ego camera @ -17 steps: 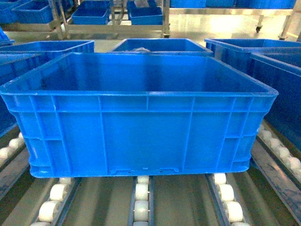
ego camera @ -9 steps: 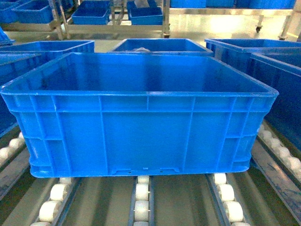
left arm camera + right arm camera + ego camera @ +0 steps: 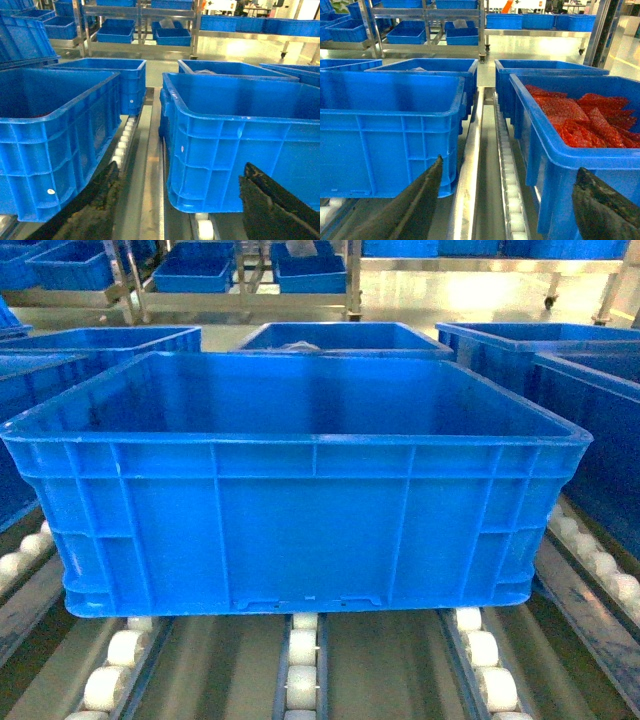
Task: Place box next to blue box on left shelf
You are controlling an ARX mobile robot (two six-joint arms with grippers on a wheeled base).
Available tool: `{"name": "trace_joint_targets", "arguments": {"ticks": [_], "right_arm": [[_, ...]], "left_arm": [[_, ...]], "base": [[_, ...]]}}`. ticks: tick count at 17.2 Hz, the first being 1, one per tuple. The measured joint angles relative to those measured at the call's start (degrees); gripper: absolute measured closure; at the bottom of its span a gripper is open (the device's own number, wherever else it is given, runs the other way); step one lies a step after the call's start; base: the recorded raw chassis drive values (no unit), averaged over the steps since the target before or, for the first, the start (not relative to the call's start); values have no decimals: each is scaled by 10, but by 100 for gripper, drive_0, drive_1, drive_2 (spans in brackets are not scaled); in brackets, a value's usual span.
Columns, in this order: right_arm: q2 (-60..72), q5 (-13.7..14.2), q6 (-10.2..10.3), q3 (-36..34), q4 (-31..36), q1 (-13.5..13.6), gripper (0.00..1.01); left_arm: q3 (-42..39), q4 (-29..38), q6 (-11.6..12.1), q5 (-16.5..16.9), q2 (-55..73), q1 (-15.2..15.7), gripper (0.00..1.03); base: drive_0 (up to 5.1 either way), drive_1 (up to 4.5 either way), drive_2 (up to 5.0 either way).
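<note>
While the box (image 3: 300, 510) sits on the left shelf (image 3: 300, 670) rollers, both the left gripper (image 3: 180, 210) and the right gripper (image 3: 510, 210) hang released, grasping nothing.

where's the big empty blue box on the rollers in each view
Head: the box fills the centre.
Left wrist: right half, across a gap from the neighbouring crate.
Right wrist: left half.
Shared landmark: the background steel rack holding small blue bins.

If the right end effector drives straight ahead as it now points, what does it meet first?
Probably nothing soon: the right end effector, open, points along the gap between the box and the crate of red bags, over the roller rail. Depth is unclear; its fingers might graze either crate.
</note>
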Motion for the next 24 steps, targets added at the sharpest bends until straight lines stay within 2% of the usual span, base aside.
{"name": "trace_joint_targets", "arguments": {"ticks": [2, 3, 24], "right_arm": [[0, 0, 0, 0, 0, 0, 1], [0, 0, 0, 0, 0, 0, 4], [0, 0, 0, 0, 0, 0, 3]], "left_arm": [[0, 0, 0, 0, 0, 0, 5], [0, 0, 1, 0, 0, 0, 6], [0, 0, 1, 0, 0, 0, 5]], "base": [[0, 0, 0], [0, 0, 0], [0, 0, 0]]}}
